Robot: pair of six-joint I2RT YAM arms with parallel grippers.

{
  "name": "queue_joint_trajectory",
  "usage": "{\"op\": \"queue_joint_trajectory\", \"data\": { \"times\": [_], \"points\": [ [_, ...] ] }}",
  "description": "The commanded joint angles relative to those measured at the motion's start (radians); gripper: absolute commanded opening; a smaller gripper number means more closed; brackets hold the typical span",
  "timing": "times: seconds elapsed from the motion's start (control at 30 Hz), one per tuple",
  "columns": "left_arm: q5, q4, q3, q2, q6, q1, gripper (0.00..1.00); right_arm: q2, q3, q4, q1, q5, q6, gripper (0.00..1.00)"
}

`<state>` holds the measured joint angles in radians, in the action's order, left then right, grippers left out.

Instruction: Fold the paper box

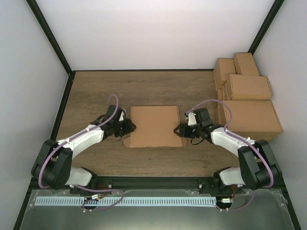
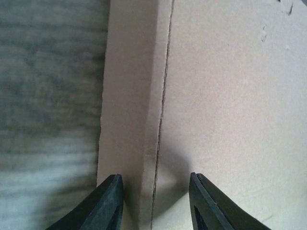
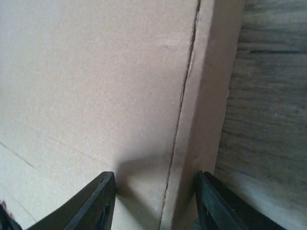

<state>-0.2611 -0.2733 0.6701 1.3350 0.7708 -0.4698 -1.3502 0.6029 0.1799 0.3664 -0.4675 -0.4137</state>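
Observation:
The paper box (image 1: 154,126) is a plain brown cardboard sheet lying in the middle of the wooden table, with small tabs at its near corners. My left gripper (image 1: 130,127) is at its left edge; in the left wrist view the open gripper (image 2: 156,201) straddles the raised left side fold (image 2: 139,120) of the box. My right gripper (image 1: 178,130) is at the right edge; in the right wrist view the open gripper (image 3: 156,199) straddles the right side fold (image 3: 204,110). Neither pair of fingers presses on the cardboard.
Several finished brown cartons (image 1: 247,103) are stacked at the back right of the table. Dark frame posts (image 1: 50,40) run up the back corners. Bare wood (image 1: 144,88) lies beyond the box.

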Motion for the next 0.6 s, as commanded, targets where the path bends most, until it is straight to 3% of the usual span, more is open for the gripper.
{"op": "queue_joint_trajectory", "data": {
  "times": [0.0, 0.17, 0.33, 0.43, 0.5, 0.57],
  "points": [
    [0.001, 0.0, 0.089, 0.068, -0.098, 0.018, 0.41, 0.037, -0.037, -0.026, 0.012, -0.009, -0.041, 0.49],
    [0.062, -0.032, 0.102, 0.031, -0.113, 0.021, 0.54, 0.071, -0.031, -0.019, 0.012, 0.016, -0.043, 0.54],
    [0.089, -0.049, 0.029, -0.134, -0.107, 0.023, 0.74, 0.158, -0.026, -0.005, 0.011, 0.062, -0.034, 0.72],
    [0.087, -0.056, -0.014, -0.234, -0.111, 0.025, 0.84, 0.214, -0.028, -0.004, 0.011, 0.087, -0.029, 0.77],
    [0.122, -0.079, -0.031, -0.287, -0.107, 0.028, 0.85, 0.235, -0.021, 0.004, 0.011, 0.116, -0.025, 0.78],
    [0.175, -0.107, -0.042, -0.324, -0.102, 0.033, 0.78, 0.245, -0.012, 0.022, 0.012, 0.178, -0.028, 0.78]
  ]
}}
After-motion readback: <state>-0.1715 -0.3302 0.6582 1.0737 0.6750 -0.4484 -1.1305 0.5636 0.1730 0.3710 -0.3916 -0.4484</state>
